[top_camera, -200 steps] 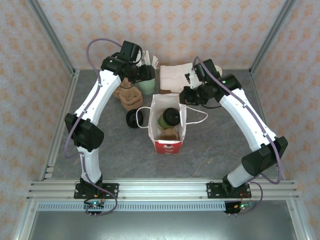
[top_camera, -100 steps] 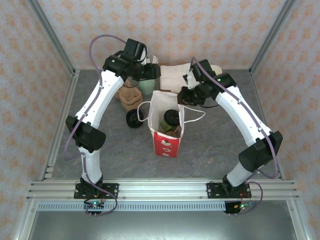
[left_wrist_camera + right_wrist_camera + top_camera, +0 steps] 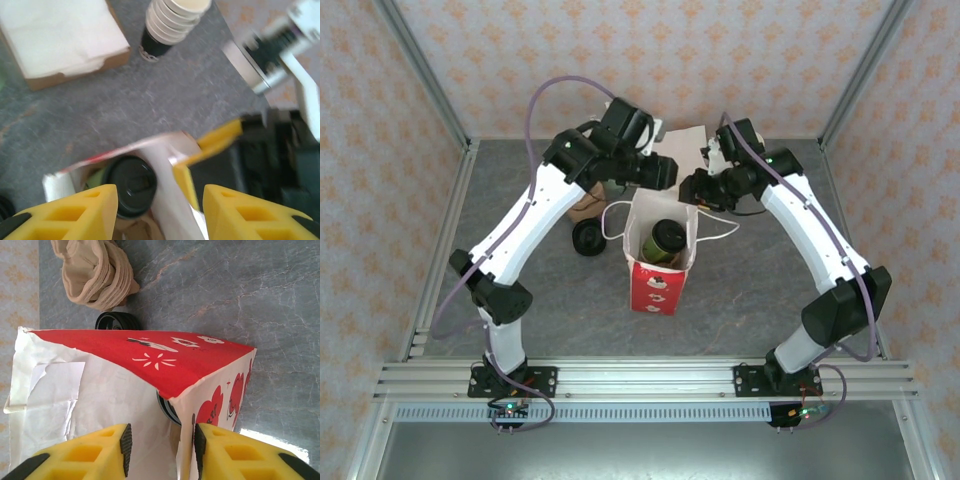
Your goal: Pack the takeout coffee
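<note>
The takeout coffee (image 3: 664, 238), dark-sided with a black lid (image 3: 131, 183), stands inside the red-and-white paper bag (image 3: 656, 285). My left gripper (image 3: 666, 172) hovers over the bag's back rim; in its wrist view the left gripper (image 3: 160, 210) is open, with the lid and the bag's white wall (image 3: 165, 200) between its yellow fingers. My right gripper (image 3: 692, 190) is at the bag's back right corner. In its wrist view the right gripper (image 3: 162, 447) is open astride the bag's corner (image 3: 184, 405), and a sliver of the lid (image 3: 168, 411) peeks out.
A stack of lidless cups (image 3: 172, 20) and a napkin box (image 3: 60, 40) stand behind the bag. Loose black lids (image 3: 588, 237) lie left of the bag, beside a brown pulp stack (image 3: 97, 270). The bag's string handles (image 3: 720, 232) loop out left and right.
My left arm swung right from the back left to over the bag's rim. My right gripper's jaws parted at the bag's corner. The bag stands straighter.
</note>
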You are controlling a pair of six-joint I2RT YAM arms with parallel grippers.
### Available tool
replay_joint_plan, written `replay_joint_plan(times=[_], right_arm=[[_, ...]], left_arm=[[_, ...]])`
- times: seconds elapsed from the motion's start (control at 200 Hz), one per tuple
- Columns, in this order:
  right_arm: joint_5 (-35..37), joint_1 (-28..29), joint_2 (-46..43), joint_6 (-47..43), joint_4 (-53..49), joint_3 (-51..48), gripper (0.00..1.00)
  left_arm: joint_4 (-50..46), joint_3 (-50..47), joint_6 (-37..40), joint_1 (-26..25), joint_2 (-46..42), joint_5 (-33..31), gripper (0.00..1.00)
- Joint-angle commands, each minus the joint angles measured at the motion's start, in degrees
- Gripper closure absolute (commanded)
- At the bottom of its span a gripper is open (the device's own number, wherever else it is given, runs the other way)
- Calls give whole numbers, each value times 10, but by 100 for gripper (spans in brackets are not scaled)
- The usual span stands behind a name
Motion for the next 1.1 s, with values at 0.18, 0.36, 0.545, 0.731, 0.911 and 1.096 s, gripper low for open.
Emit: replay_joint_plan(times=[0.18,0.36,0.545,0.731,0.911,1.096], right_arm=[[-13,-2,-22,11,19,-8,56],[-9,-3,-24,15,21,-16,57],[-3,-4,-27,25,30,-23,68],[5,-6,-33,39,39,-32,77],[11,-9,-34,42,36,-35,82],[19,-15,-27,44,20,-29,86]], left_arm=[[-1,-137,13,-35,-51,-11,54],[2,-158,18,-38,-38,-7,54],[1,-157,21,-40,-3,-4,55],[1,-134,30,-40,27,-10,54],[20,-155,40,-40,46,-30,46],[52,-178,57,-40,50,-26,40]])
